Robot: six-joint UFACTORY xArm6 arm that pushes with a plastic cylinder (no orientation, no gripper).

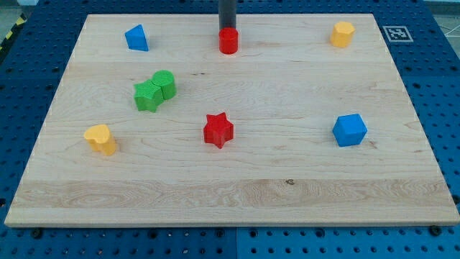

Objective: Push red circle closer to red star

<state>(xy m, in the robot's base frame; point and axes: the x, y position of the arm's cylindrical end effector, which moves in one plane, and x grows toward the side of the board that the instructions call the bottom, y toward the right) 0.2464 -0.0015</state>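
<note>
Pale wooden tabletop [302, 180], and my tip [228, 29], a bare rod with no hand, sits just behind the small, light red circle [228, 41], which should slide easily toward the red star [218, 130].

Robotics lab, wooden board [287, 194] on blue perforated bench [438, 108], fiducial marker [397, 33]

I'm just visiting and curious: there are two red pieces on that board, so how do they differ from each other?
The red circle is a round, smooth-sided block, while the red star has pointed arms. The red circle sits near the view's top edge, right below my tip, which appears to touch it; the red star stands alone near the board's middle, away from my tip. Both share the same red colour and look similar in size.
</note>
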